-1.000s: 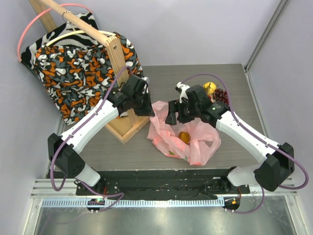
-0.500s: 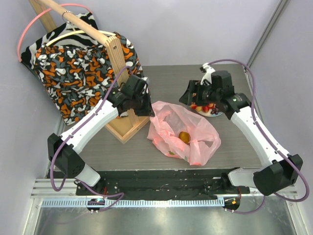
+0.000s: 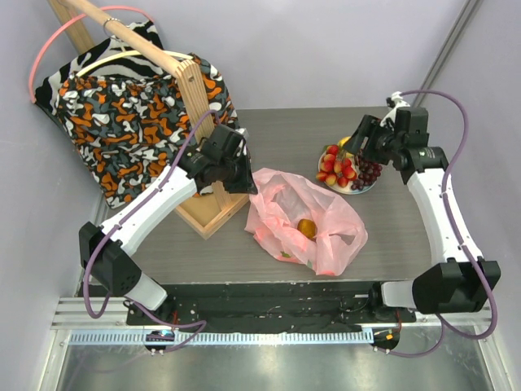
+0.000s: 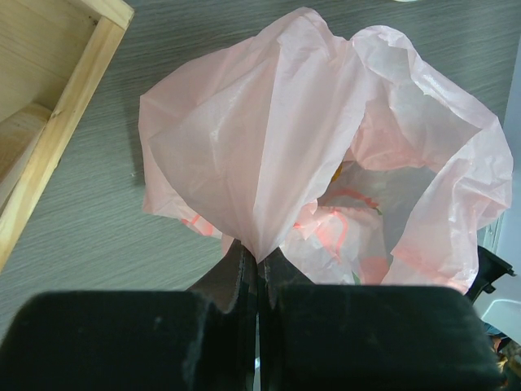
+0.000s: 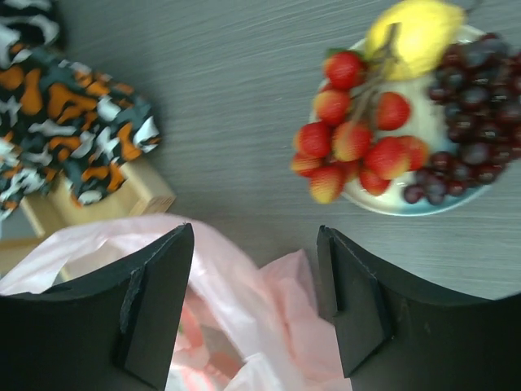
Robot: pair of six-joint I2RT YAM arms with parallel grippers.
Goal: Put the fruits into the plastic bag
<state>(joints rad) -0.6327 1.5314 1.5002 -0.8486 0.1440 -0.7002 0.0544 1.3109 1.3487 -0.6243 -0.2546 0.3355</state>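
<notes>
- The grey table [image 3: 391, 236] carried all items inspected.
- An orange-black patterned cloth [image 3: 122, 122] hung over a wooden rack [image 3: 207, 213] at the far left of the table.
- The plastic bag [image 3: 326, 236] lay crumpled near the table's middle, just right of the rack's base, with its mouth gaping upward.
- The left gripper [image 4: 259, 261] was clamped on a gathered fold of the bag's left rim, fingers pressed together with the film pinched between them, holding that edge raised.
- The right gripper [image 5: 254, 235] was spread wide and held nothing. It hung above the far right of the table, over the plate's far side.
- A pale blue plate [image 5: 383, 208] sat just beyond the bag, to its right, apart from it.
- The grape bunch [image 5: 468, 147] occupied the plate's right side.
- The strawberries [image 5: 358, 147] were clustered on its left side, some overhanging the rim.
- A yellow lemon [image 5: 419, 32] rested at the plate's far edge.
- One orange fruit [image 3: 307, 227] lay inside the bag.
</notes>
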